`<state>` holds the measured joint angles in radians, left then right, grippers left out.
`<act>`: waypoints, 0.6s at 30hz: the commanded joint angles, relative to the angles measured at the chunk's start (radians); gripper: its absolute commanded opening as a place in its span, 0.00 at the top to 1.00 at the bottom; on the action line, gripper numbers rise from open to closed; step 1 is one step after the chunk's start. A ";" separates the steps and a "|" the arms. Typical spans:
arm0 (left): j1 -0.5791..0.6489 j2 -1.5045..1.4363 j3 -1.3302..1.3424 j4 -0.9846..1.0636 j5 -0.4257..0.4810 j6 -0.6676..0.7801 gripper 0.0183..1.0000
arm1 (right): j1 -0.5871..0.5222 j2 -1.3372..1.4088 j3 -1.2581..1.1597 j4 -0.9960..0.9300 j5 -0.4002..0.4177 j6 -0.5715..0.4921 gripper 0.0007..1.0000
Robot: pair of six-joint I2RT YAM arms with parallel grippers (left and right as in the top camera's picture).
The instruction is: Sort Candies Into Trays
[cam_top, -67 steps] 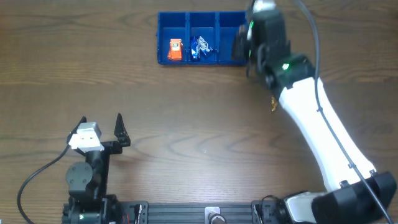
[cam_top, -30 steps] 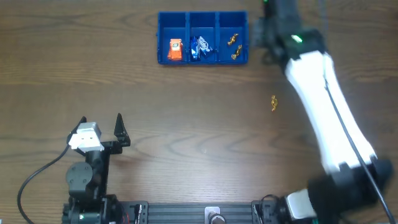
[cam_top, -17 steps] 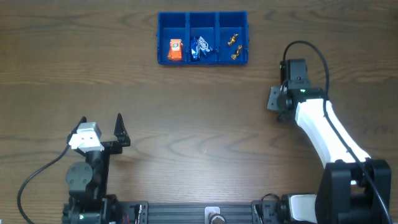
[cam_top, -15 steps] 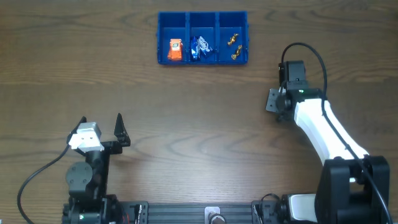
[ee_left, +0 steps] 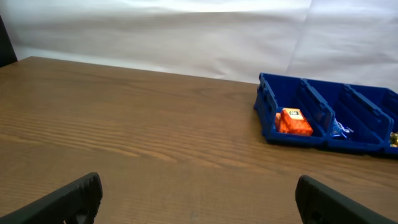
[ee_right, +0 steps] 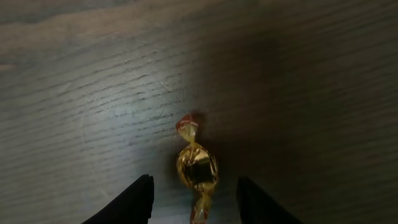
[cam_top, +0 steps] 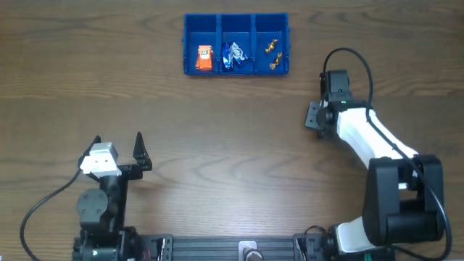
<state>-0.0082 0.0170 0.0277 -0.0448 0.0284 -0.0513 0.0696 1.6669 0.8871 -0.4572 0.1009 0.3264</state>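
A blue plastic tray with three compartments (cam_top: 236, 16) (ee_left: 266, 109) sits on the brown wood-grain table (cam_top: 217, 123). Its left compartment holds an orange wrapped candy (cam_top: 204, 57) (ee_left: 293, 121), its middle one two blue wrapped candies (cam_top: 234, 55) (ee_left: 341, 129), and its right one two small gold-foil candies (cam_top: 272, 46) (cam_top: 274, 64).

Off the tray's right end and nearer the arm bases, the right gripper (cam_top: 317, 119) (ee_right: 194, 186) is low over the table. A gold-foil twist-wrapped candy (ee_right: 196, 167) lies on the wood between its two fingers (ee_right: 134, 199). The jaws are parted, one finger on each side of the wrapper with a gap at either side (no contact that can be seen), so the candy is not gripped.

The left gripper (cam_top: 118, 141) (ee_left: 199, 199) is well apart from the tray, off its left end and close to the arm bases. Its fingers (ee_left: 74, 196) are spread wide with nothing between them, and it faces the tray across bare table.
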 commanded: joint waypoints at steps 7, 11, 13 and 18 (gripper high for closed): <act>0.004 -0.004 -0.021 -0.035 -0.005 0.003 0.00 | 0.000 0.063 0.003 0.049 -0.002 0.014 0.54; 0.004 -0.004 -0.021 -0.035 -0.005 0.003 0.00 | -0.006 0.063 0.003 0.048 -0.001 0.014 0.55; 0.004 -0.004 -0.021 -0.035 -0.005 0.003 0.00 | -0.006 0.064 0.003 0.048 0.000 0.014 0.59; 0.004 -0.004 -0.021 -0.035 -0.005 0.003 0.00 | -0.006 0.064 0.003 0.047 0.002 0.014 0.70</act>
<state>-0.0082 0.0170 0.0277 -0.0448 0.0284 -0.0513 0.0692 1.7184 0.8871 -0.4133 0.1005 0.3336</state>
